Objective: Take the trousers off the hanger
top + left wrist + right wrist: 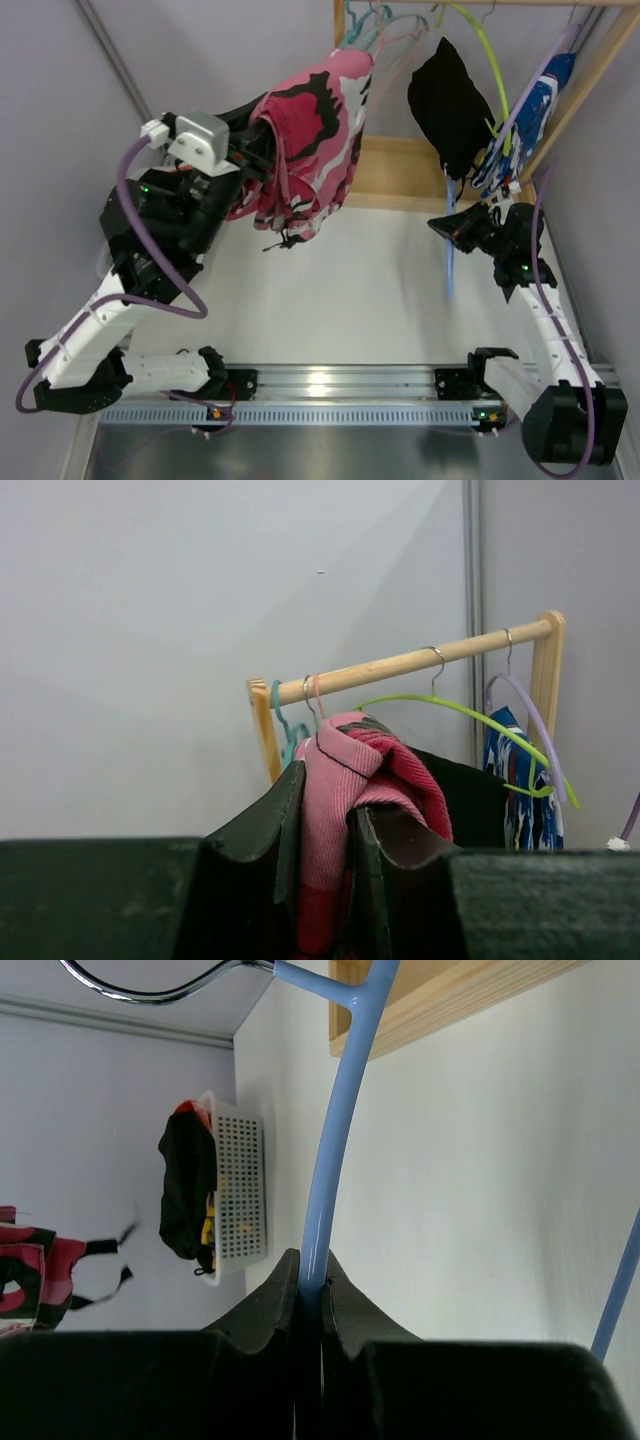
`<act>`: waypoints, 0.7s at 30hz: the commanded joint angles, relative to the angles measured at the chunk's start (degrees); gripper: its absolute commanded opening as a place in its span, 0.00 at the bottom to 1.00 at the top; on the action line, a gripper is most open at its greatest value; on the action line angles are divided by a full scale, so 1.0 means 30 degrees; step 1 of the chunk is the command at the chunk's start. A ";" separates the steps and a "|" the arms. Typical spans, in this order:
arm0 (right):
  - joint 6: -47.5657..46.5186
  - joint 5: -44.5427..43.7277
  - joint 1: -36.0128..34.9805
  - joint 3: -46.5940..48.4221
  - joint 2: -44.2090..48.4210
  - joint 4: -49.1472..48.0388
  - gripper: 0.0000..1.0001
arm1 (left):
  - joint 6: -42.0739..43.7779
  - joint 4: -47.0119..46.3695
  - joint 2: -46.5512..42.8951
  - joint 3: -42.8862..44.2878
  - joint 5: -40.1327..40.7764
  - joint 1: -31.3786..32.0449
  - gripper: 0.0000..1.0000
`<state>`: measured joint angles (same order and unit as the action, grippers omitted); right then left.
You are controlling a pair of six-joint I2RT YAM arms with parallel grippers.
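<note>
Pink camouflage trousers [310, 140]: they hang from the left gripper, in front of the left end of the wooden rail [400, 665], their top close to the hanger hooks there. They are off their hanger.
Left gripper [328, 800]: clamped on a bunched fold of the pink cloth.
Black trousers [450, 100]: on the green hanger [490, 70], untouched.
Blue-and-white trousers [540, 105]: on the lilac hanger [535, 85], at the right end.
Right gripper [311, 1265]: pinched tight on the rod of a bare light-blue hanger [335, 1140], held low, in front of the rack.
Step in hand: probably carrying the freed pink pair to the basket on the left, with two pairs left.
Next move: likely bringing the trousers over the basket and letting them go.
</note>
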<state>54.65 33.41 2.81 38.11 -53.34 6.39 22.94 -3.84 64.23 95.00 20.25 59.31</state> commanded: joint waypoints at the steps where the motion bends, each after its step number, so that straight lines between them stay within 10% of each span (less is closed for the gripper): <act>1: -0.0903 -0.0238 0.0177 0.0627 0.0086 -0.1456 0.00 | -0.3096 -0.1360 -0.1133 -0.0287 -0.1240 -0.1307 0.00; 21: -0.1841 0.0114 0.0177 0.1448 -0.0852 -0.1340 0.00 | -0.6621 0.0956 -0.6786 -0.4538 0.1010 -1.4780 0.00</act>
<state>51.42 33.28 2.81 38.39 -56.14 6.02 4.43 9.08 48.80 79.37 19.57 19.07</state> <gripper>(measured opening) 0.073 0.245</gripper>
